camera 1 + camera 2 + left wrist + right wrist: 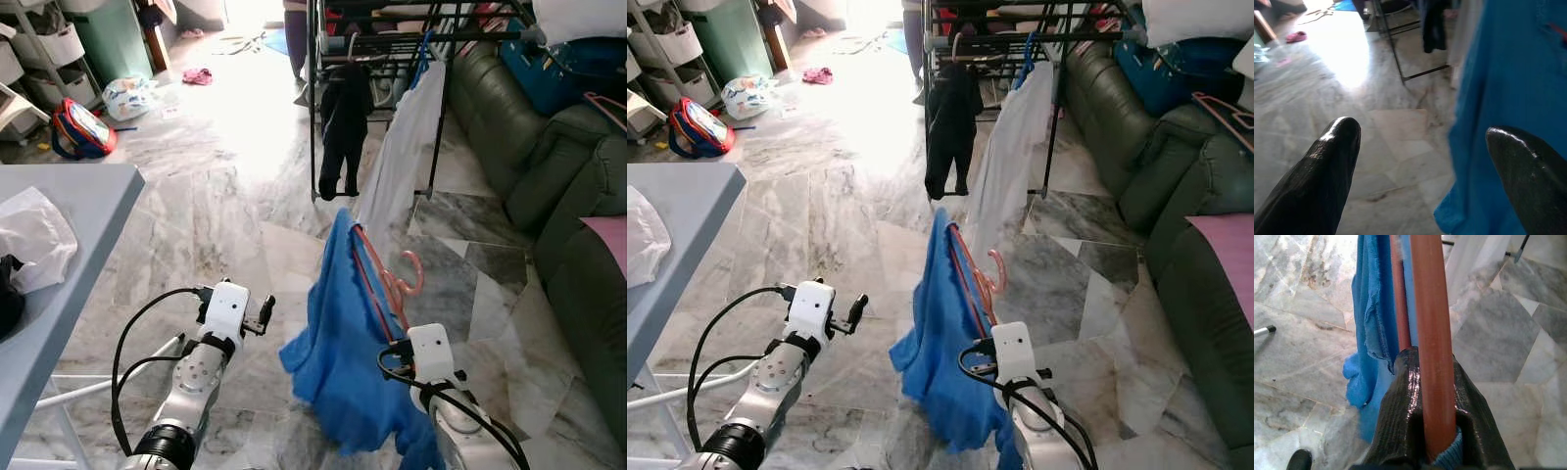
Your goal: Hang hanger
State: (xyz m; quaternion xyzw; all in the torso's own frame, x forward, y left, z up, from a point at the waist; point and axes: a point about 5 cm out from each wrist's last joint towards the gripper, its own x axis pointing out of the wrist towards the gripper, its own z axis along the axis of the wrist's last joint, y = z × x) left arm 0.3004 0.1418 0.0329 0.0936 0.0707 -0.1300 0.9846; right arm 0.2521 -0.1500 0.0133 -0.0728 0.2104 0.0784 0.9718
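Currently, status by item:
Right end effector (1437, 440): both black fingers pressed together on the lower bar of the pink plastic hanger (387, 279), pinching it. Hanger held up in front of the robot on its right side, hook toward the sofa.
Blue garment (338, 352): draped on the pink hanger, hanging down past the right wrist. One bunched corner hangs out on the left.
Left end effector (1420, 161): fingers spread wide, nothing between them. It hovers over the marble floor (225, 196), just beside the blue garment, not touching it.
Clothes rack (392, 39): black metal frame, well ahead across the floor and well apart from the hanger. One black garment (343, 127) and one white garment (402, 157) hang on it, the white one on a blue hanger (423, 54).
Step (judgement): carrying. Hanger not yet hung.
Risk 1: hanger pivots in the pinch, since the grip is low on one thin bar and the cloth's weight sits off to one side.
Risk 2: blue garment slides off, as it looks loosely draped.
Risk 3: hook snags the white garment when reaching the rail.
Count: two end effectors, at least four hangers visible, three garments, one rack, one green sofa (549, 147), one desk (69, 211).
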